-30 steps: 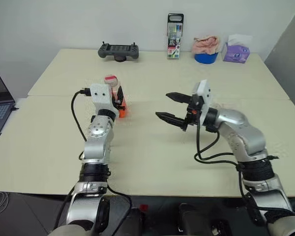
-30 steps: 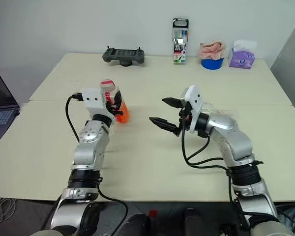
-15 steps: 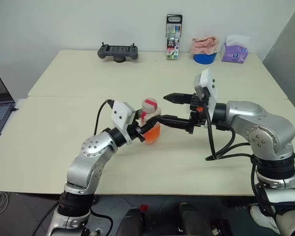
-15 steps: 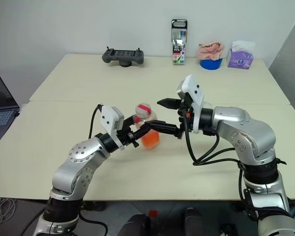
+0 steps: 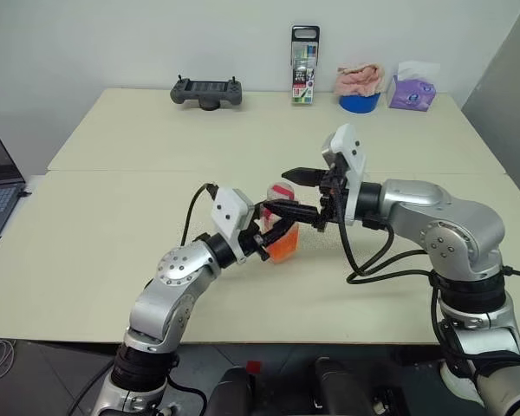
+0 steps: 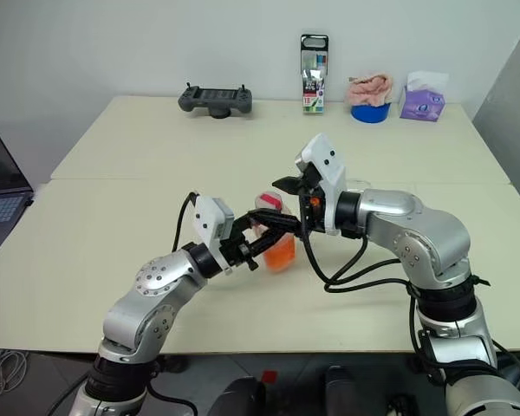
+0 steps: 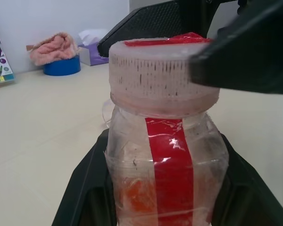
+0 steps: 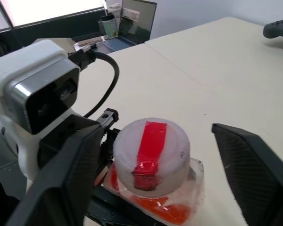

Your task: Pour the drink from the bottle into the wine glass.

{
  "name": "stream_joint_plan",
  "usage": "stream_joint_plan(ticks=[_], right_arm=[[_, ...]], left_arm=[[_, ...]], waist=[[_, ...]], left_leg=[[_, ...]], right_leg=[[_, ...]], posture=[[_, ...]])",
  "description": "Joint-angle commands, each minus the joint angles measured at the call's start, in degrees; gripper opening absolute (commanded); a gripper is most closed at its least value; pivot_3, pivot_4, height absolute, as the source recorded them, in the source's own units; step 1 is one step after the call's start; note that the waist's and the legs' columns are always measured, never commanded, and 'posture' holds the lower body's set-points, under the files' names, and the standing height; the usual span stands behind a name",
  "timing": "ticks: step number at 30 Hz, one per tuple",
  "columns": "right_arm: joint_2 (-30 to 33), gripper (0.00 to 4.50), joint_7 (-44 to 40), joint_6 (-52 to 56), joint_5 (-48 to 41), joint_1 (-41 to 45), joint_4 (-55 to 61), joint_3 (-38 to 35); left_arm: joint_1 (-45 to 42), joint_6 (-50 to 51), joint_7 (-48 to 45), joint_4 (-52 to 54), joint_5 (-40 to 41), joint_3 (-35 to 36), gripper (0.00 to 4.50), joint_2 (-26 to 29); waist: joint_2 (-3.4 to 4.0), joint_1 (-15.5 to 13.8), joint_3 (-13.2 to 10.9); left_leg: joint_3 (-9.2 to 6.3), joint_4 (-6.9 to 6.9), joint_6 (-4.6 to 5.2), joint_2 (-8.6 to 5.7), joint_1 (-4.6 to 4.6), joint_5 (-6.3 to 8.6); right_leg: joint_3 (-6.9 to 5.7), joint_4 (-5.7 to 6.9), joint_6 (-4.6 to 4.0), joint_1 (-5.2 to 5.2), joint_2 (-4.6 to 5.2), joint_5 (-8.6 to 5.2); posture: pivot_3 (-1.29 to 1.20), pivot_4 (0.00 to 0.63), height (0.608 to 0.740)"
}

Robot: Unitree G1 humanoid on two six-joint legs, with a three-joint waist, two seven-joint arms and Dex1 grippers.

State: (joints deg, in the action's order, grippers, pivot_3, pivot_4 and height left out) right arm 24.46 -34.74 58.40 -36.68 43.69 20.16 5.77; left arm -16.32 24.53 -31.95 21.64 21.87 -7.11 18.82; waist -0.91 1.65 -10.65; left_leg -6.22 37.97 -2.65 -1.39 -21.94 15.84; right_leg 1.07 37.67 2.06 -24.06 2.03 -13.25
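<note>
While the left end effector (image 5: 264, 238) clamps the bottle (image 5: 281, 240) upright above the counter's (image 5: 113, 217) middle, steadying it, the right end effector (image 5: 292, 192) brackets the cap (image 8: 151, 155) with fingers apart, apparently lining up to unscrew it before pouring.

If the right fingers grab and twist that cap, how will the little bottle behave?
The bottle looks like thin clear plastic, so it may flex under the left gripper clamped on its body. Only its lower part holds the drink, so it is probably light. The ribbed cap should give the right gripper some purchase.
</note>
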Motion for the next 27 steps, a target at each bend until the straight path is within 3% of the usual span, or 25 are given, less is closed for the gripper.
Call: stream_joint_plan(ticks=[1, 3, 7, 8, 11, 15, 19, 24, 27], right_arm=[[-0.09, 2.5, 0.76, -0.44, 0.21, 1.24, 0.89, -0.79], [0.35, 1.83, 0.25, -1.19, 0.52, 1.11, 0.57, -0.64], [3.6, 1.83, -6.76, -5.09, 0.59, 0.95, -0.96, 0.5], [5.02, 1.83, -11.15, -6.75, -0.37, 0.98, -1.46, 0.65], [13.34, 1.83, -34.75, -12.74, -5.21, 0.11, -1.67, 1.87], [14.73, 1.83, -46.64, -19.48, -3.49, 3.94, -8.21, 4.27], [15.02, 1.83, -50.29, -21.96, -0.49, 6.51, -11.9, 6.44], [13.83, 1.83, -48.7, -23.7, 1.71, 7.92, -15.07, 5.3], [14.43, 2.86, -49.18, -23.15, 1.61, 7.15, -14.29, 4.79]], left_arm=[[-0.34, -0.58, -0.13, 3.31, 0.48, 0.26, 1.84, -0.06], [-0.16, -0.52, -0.27, 3.3, 0.51, 0.29, 1.84, 0.11], [-0.85, 0.67, -1.25, 3.52, 2.02, 0.68, 1.84, 0.4], [-1.27, 1.62, -1.75, 3.65, 3.16, 0.99, 1.84, 0.45], [-2.45, 6.19, -5.63, 4.91, 7.88, 1.04, 1.84, 1.98], [-4.61, 8.8, -8.61, 4.89, 10.06, 0.26, 1.84, 3.47], [-6.33, 9.09, -9.48, 4.23, 9.88, -0.23, 1.84, 3.68], [-6.36, 7.54, -8.98, 3.25, 8.14, -0.63, 1.83, 2.98], [-6.39, 6.69, -8.85, 2.57, 7.44, -0.82, 1.83, 2.47]], waist=[[0.0, 0.03, 0.0], [0.0, 0.02, 0.0], [0.0, 0.02, 0.0], [0.0, 0.02, 0.0], [-0.04, -0.18, -0.03], [-0.02, 0.31, -0.05], [-0.01, 0.48, -0.05], [-0.01, 0.21, -0.05], [-0.01, 0.06, -0.05]], left_leg=[[0.0, 0.0, 0.0, 0.01, 0.02, 0.0], [-0.02, 0.0, 0.0, 0.02, 0.02, 0.0], [-0.01, 0.0, 0.0, 0.01, 0.02, 0.0], [-0.01, 0.0, 0.0, 0.0, 0.02, 0.0], [-0.02, 0.0, 0.0, -0.04, -0.02, 0.0], [0.01, 0.0, 0.02, -0.01, 0.03, 0.01], [0.08, -0.01, 0.04, 0.15, 0.19, -0.01], [-0.01, 0.0, 0.04, 0.16, 0.15, -0.03], [-0.01, 0.0, 0.02, 0.09, 0.1, -0.04]], right_leg=[[0.0, 0.01, 0.0, 0.0, -0.01, 0.0], [-0.02, 0.05, 0.0, 0.0, -0.02, 0.0], [-0.01, 0.05, 0.0, 0.0, -0.02, 0.0], [-0.01, 0.04, 0.0, 0.0, -0.02, 0.0], [-0.03, -0.03, 0.01, 0.03, -0.01, -0.01], [-0.04, -0.13, 0.02, 0.11, -0.02, -0.01], [0.0, 0.02, 0.07, 0.08, -0.17, -0.05], [0.01, 0.07, 0.0, 0.06, -0.24, -0.02], [0.03, 0.05, 0.0, 0.04, -0.11, -0.01]], posture=[[0.0, 0.15, 0.74], [0.0, 0.15, 0.74], [0.0, 0.15, 0.74], [0.0, 0.15, 0.74], [0.0, 0.15, 0.74], [0.0, 0.15, 0.74], [0.0, 0.15, 0.74], [0.0, 0.15, 0.74], [0.0, 0.15, 0.74]])
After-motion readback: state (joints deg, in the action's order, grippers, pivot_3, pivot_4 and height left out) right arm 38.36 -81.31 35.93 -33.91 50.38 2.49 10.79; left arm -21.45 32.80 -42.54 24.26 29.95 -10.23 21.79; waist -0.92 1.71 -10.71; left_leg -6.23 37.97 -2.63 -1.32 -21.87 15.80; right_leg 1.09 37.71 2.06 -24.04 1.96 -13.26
